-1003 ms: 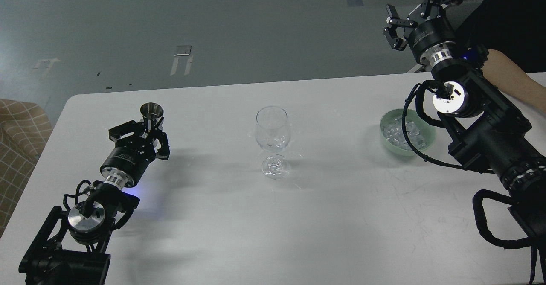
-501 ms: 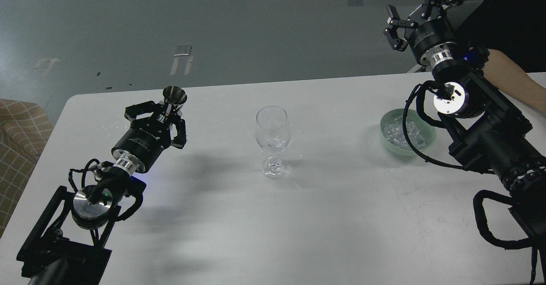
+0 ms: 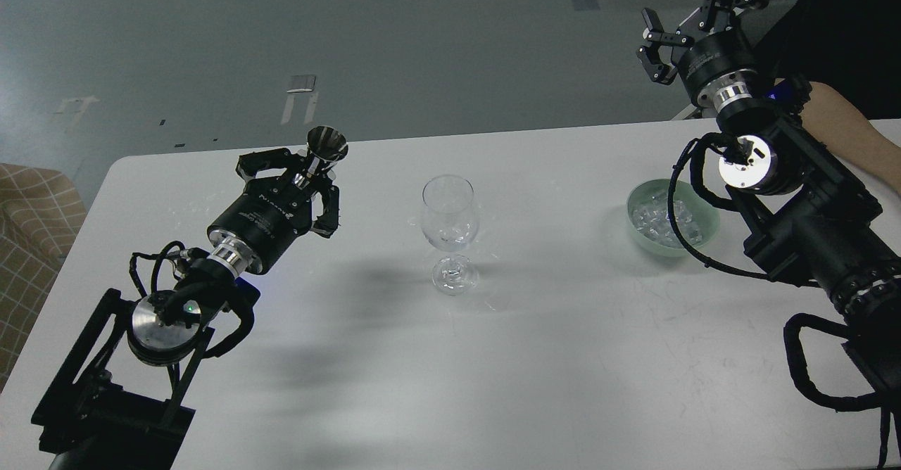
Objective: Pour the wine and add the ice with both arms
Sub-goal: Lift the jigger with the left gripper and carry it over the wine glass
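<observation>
A clear stemmed wine glass [image 3: 450,231] stands empty at the middle of the white table [image 3: 535,357]. My left gripper [image 3: 307,174] is shut on a small metal jigger cup [image 3: 326,145], held above the table to the left of the glass, its mouth tilted up and to the right. Ice cubes [image 3: 658,218] lie in a pale green bowl [image 3: 707,236] at the right. My right gripper [image 3: 693,9] is open and empty, raised high beyond the table's far edge, above and behind the bowl.
A bare human forearm [image 3: 855,136] rests on the table's far right edge behind my right arm. A checked cushion [image 3: 28,231] sits off the table's left side. Grey floor lies beyond the far edge.
My left gripper has lifted the metal cup higher above the table and carried it up and right toward the glass. My right gripper has stayed in place, still open.
</observation>
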Action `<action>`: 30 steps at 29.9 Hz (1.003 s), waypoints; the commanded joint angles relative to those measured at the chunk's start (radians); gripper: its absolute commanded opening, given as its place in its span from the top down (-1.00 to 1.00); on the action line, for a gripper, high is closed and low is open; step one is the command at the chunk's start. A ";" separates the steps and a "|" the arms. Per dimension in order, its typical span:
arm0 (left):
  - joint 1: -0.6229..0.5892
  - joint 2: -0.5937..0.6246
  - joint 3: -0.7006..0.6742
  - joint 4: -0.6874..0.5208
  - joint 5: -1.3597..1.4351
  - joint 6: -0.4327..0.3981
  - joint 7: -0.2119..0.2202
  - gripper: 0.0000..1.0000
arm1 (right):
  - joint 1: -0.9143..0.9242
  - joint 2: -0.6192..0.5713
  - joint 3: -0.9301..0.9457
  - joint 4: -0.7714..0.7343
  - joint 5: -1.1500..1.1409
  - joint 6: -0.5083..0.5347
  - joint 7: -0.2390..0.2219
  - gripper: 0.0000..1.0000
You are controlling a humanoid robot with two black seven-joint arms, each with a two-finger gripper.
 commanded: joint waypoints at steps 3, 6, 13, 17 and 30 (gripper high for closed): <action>-0.031 0.009 0.063 -0.026 0.005 0.039 -0.002 0.94 | 0.000 0.000 0.002 0.000 0.000 -0.001 0.000 -1.00; -0.051 -0.001 0.084 -0.032 0.059 0.068 0.001 0.93 | -0.001 0.000 0.002 0.000 0.000 0.000 0.000 -1.00; -0.089 -0.005 0.126 -0.035 0.099 0.106 0.027 0.93 | -0.001 -0.001 0.002 0.000 0.000 0.000 0.000 -1.00; -0.102 -0.004 0.153 -0.035 0.144 0.119 0.032 0.93 | -0.001 -0.005 0.002 0.002 0.001 0.000 0.000 -1.00; -0.114 -0.005 0.178 -0.036 0.299 0.120 0.056 0.93 | -0.001 -0.003 0.002 0.002 0.002 0.000 0.000 -1.00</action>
